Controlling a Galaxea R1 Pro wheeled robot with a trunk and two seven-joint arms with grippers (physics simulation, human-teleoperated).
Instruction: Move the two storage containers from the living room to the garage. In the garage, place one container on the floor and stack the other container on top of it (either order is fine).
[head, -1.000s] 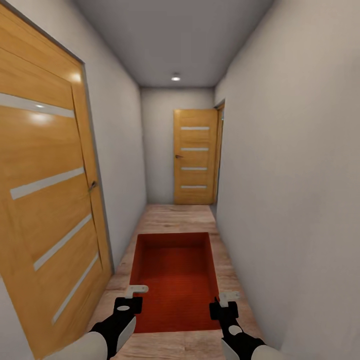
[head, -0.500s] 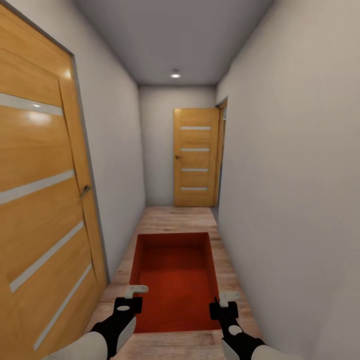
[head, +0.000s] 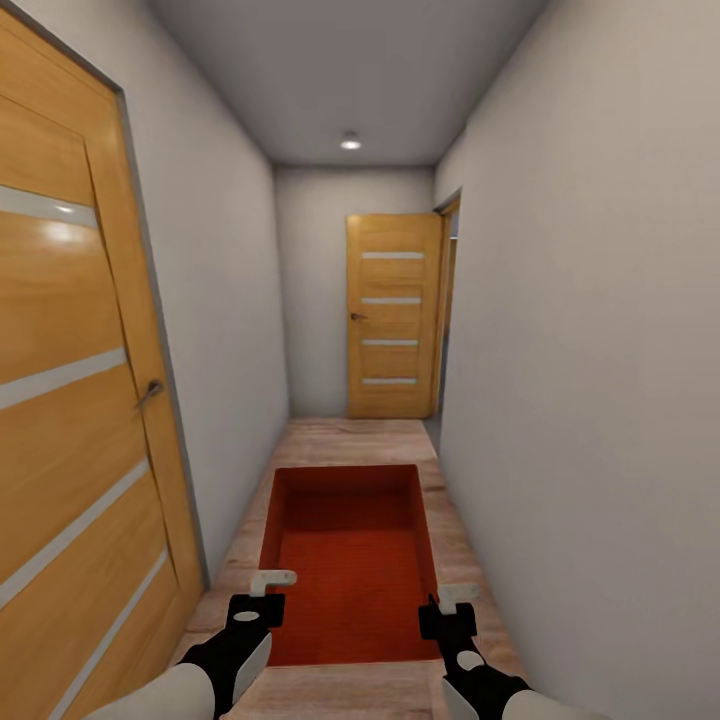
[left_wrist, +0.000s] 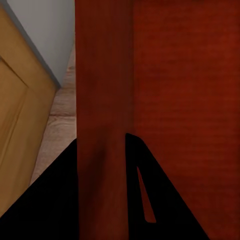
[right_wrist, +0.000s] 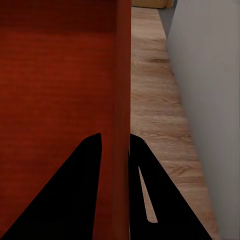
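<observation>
L gripper (head: 268, 593) & R gripper (head: 452, 606) jaws each clamping a side wall of the storage container (head: 350, 560), box sitting btwn them

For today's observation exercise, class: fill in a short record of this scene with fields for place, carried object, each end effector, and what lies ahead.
Place: narrow hallway, pale wood-plank floor
Carried object: orange-red storage container, open top, held in front
Left end effector: shut on the container's left wall
Right end effector: shut on its right wall
Ahead: striped wooden door at the hallway's end
Beside: second wooden door on the left
</observation>
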